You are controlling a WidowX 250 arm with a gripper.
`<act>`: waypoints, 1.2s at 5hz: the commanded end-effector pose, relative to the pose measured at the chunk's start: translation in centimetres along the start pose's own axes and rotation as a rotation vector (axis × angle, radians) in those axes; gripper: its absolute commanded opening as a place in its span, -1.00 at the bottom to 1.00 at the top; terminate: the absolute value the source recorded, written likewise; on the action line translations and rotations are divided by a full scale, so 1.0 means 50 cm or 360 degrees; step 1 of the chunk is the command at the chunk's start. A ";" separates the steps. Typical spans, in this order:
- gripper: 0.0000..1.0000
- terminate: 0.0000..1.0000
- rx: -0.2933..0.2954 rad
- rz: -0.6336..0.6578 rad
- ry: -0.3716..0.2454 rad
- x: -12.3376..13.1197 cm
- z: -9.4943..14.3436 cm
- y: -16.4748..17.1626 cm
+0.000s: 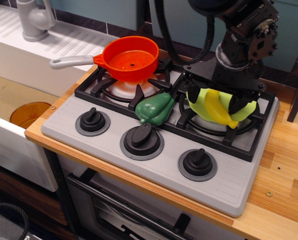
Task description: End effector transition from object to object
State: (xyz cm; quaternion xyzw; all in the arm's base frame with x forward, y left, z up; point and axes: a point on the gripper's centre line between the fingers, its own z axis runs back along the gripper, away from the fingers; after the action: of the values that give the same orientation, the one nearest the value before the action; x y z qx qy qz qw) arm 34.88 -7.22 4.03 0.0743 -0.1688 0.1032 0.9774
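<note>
The end effector, a black gripper with thin prongs on a bulky cabled arm, hangs low over the right burner of the toy stove. Its prongs reach down on both sides of a yellow banana that lies on a light green dish on that burner's grate. The dark prongs only straddle the fruit and do not pinch it; the jaws stand spread much wider than the banana, with green dish showing between the left prong and the fruit.

To the left of that burner, on the grate's front edge between the two burners, a green pepper rests on its side, close to the banana dish but apart from it. Further left, an orange pan sits on the left burner with its grey handle pointing away from the stove. Three black knobs run along the front panel.

Since the task is a move from one object to another, the banana is probably one end of that hop, and the pepper the nearest other candidate. The low stance means the arm must rise before travelling sideways, or the prongs could catch the grate.
</note>
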 end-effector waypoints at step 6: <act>1.00 -1.00 0.0108 -0.0127 0.0184 0.019 0.180 0.044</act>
State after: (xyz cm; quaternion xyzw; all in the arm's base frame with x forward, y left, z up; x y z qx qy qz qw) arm 31.85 -6.58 10.71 0.1187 -0.0738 0.0679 0.9878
